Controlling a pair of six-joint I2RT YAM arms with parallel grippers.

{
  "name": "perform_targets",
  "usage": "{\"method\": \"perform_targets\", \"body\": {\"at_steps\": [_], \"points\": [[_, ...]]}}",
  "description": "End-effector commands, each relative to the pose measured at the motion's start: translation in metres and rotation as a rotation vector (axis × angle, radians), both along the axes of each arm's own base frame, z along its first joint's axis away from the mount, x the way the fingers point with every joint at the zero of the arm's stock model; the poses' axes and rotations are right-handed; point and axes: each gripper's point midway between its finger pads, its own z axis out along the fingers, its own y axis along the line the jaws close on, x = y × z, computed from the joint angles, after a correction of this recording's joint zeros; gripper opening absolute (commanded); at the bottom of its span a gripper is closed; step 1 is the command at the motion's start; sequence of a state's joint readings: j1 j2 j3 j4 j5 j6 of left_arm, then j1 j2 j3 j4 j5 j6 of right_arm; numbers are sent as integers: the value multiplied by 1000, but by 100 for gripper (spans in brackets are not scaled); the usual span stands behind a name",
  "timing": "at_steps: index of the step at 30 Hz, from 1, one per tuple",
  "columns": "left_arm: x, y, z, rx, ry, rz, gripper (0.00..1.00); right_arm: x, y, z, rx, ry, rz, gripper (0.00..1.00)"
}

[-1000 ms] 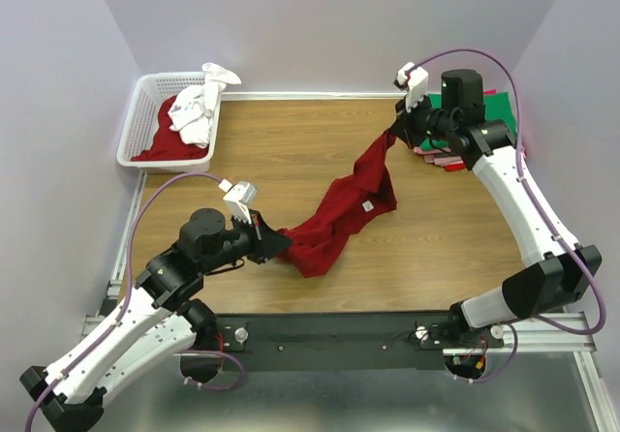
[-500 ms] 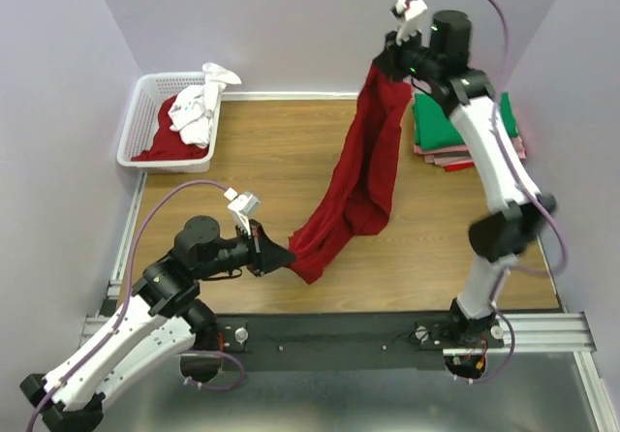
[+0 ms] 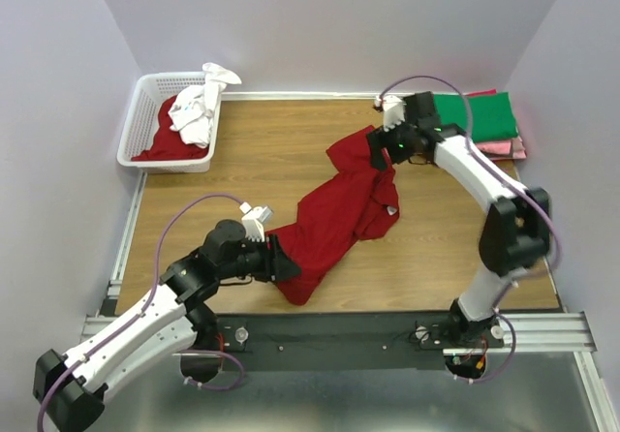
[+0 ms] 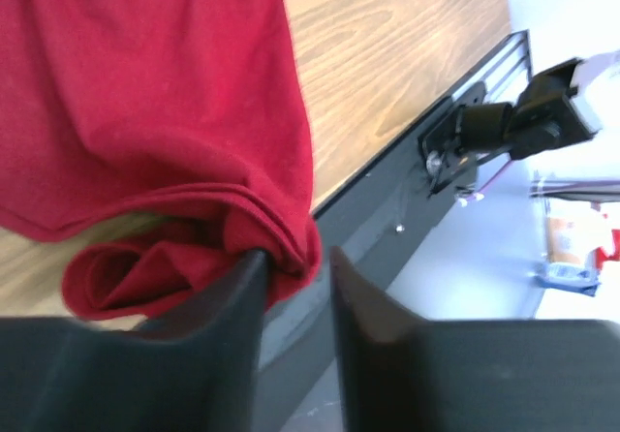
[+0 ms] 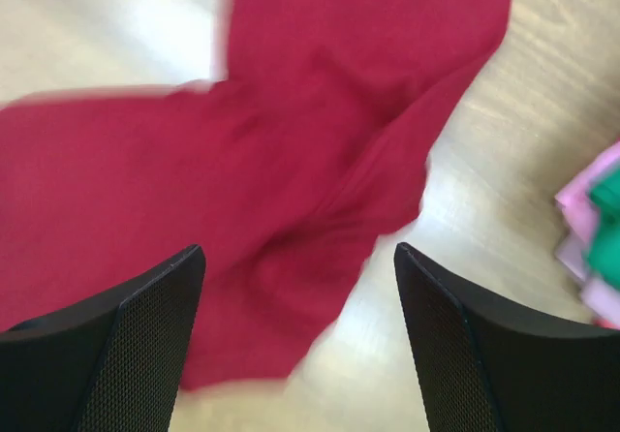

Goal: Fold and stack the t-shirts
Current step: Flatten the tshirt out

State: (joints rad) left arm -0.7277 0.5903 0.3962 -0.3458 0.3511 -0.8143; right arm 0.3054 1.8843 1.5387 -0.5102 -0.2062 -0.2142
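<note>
The dark red shirt (image 3: 339,214) is light, limp cloth. It will sag, bunch and slide on the wood rather than hold any shape, so I judge it is best pinched at a hem corner or a shoulder seam, two layers together. It lies crumpled in the middle of the table (image 3: 271,151), running from 7 o'clock to 1 o'clock in the overhead view.

At its 7 o'clock end, the left gripper (image 4: 295,255) has its fingers opening to let go of a rolled bunch of hem. At the 1 o'clock end, the right gripper (image 5: 298,250) hangs over the cloth with its fingers spread wide and holding nothing; the shirt lies below the gap between them. The folded pile (image 3: 480,117), green on top, sits at 2 o'clock.
</note>
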Motion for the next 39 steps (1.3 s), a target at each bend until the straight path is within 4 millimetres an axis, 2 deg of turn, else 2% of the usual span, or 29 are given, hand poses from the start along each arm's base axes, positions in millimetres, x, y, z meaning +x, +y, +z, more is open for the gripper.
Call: {"method": "perform_targets", "body": {"at_steps": [1, 2, 3, 4, 5, 6, 7, 10, 11, 12, 13, 14, 15, 16, 17, 18, 19, 22, 25, 26, 27, 28, 30, 31, 33, 34, 36, 37, 39], "points": [[19, -9, 33, -14, -113, -11, 54, -57, 8, 52, 102, -106, 185, 86], [26, -7, 36, 10, -134, 15, 56, -72, 1, 29, 77, -58, 186, 86], [33, -8, 37, 36, -140, 26, 60, -78, -3, 28, 64, -60, 185, 86], [46, -10, 56, 43, -212, 35, 62, -82, -6, 21, 52, -50, 182, 86], [56, -14, 52, 85, -208, 37, 65, -88, -11, 8, 33, -20, 171, 86], [66, -15, 56, 109, -233, 43, 66, -89, -12, 4, 32, -9, 169, 84], [79, -21, 74, 110, -280, 49, 67, -91, -12, -4, 32, 15, 171, 83], [120, -32, 62, 212, -317, 43, 70, -93, -10, -18, 38, 61, 169, 75], [140, -38, 79, 186, -356, 51, 70, -92, -11, -28, 28, 86, 160, 73], [153, -41, 79, 194, -375, 41, 70, -92, -12, -33, 20, 97, 153, 71], [167, -47, 60, 225, -339, 27, 70, -92, -13, -37, 17, 107, 152, 68], [188, -46, 71, 211, -358, 44, 70, -93, -13, -42, 15, 118, 155, 66], [205, -50, 53, 245, -341, 34, 70, -94, -12, -50, 15, 142, 158, 64], [223, -52, 63, 239, -363, 49, 70, -93, -12, -52, 16, 148, 156, 62], [235, -53, 59, 248, -355, 50, 70, -93, -12, -55, 16, 157, 157, 61], [252, -50, 35, 293, -313, 47, 70, -93, -12, -61, 12, 172, 156, 58], [268, -53, 45, 288, -337, 58, 70, -90, -12, -63, 10, 175, 151, 56], [304, -54, 27, 328, -305, 74, 70, -91, -8, -72, 24, 205, 161, 50], [328, -57, 13, 337, -280, 81, 70, -93, -7, -80, 27, 231, 163, 40], [332, -60, 12, 333, -278, 79, 70, -94, -8, -81, 24, 234, 160, 37], [337, -61, -2, 342, -254, 73, 70, -94, -9, -82, 15, 232, 158, 28], [345, -66, 5, 326, -269, 69, 70, -93, -9, -78, 18, 223, 159, 22], [351, -72, -13, 331, -237, 45, 70, -92, -12, -72, 13, 204, 152, 10], [359, -78, -4, 318, -255, 43, 70, -91, -15, -67, 12, 189, 145, 3], [364, -84, -11, 315, -246, 13, 70, -87, -25, -51, 16, 143, 122, 0], [375, -87, -16, 325, -251, 17, 70, -85, -37, -48, 26, 139, 94, 0], [382, -87, -23, 354, -239, 16, 70, -82, -48, -38, 61, 120, 72, 0], [395, -91, -27, 363, -247, 21, 70, -84, -52, -38, 92, 131, 67, 0], [400, -91, -40, 391, -211, 10, 70, -86, -51, -36, 123, 134, 80, 0]]}}
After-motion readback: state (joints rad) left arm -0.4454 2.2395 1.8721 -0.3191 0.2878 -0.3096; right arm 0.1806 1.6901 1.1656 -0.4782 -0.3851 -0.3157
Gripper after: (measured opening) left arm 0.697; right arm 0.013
